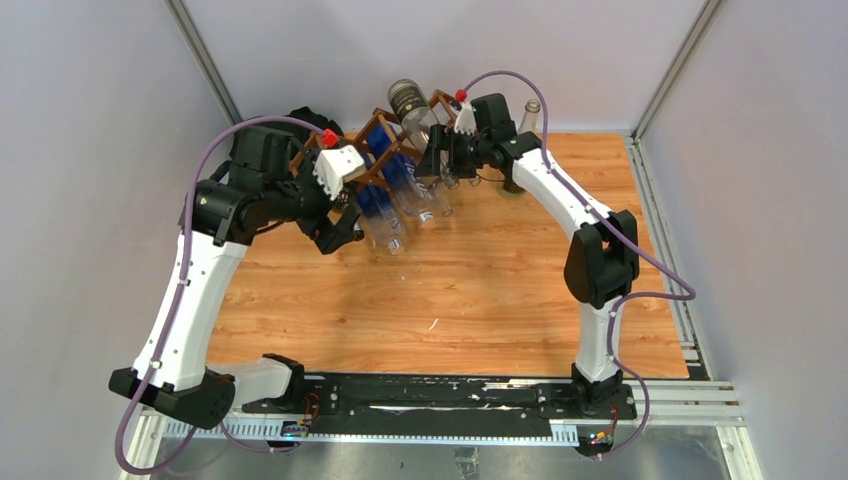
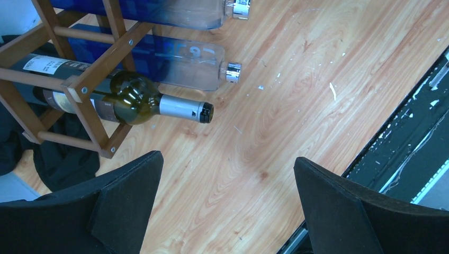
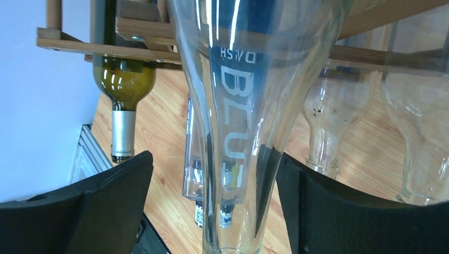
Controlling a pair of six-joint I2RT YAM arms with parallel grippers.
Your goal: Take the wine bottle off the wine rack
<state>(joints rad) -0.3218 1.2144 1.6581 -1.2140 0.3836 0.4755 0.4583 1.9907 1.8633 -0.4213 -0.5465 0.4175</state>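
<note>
The wine rack [image 1: 372,150], a brown lattice of sticks, stands at the back of the table with several bottles lying in its cells. A dark green wine bottle [image 2: 132,98] with a silver foil neck lies in a cell of the wine rack [image 2: 87,79]. My left gripper [image 2: 227,180] hangs open over bare wood in front of it, holding nothing. My right gripper [image 3: 214,159] is open around the neck of a clear bottle [image 3: 238,100]. Its right finger [image 3: 317,206] is close beside the glass and its left finger [image 3: 114,206] stands apart.
Two clear and blue square bottles [image 2: 185,66] lie below the green one. Other clear bottles [image 3: 323,116] hang in neighbouring cells. A black cloth [image 2: 63,159] lies under the rack's left end. A small clear bottle [image 1: 531,112] stands at the back right.
</note>
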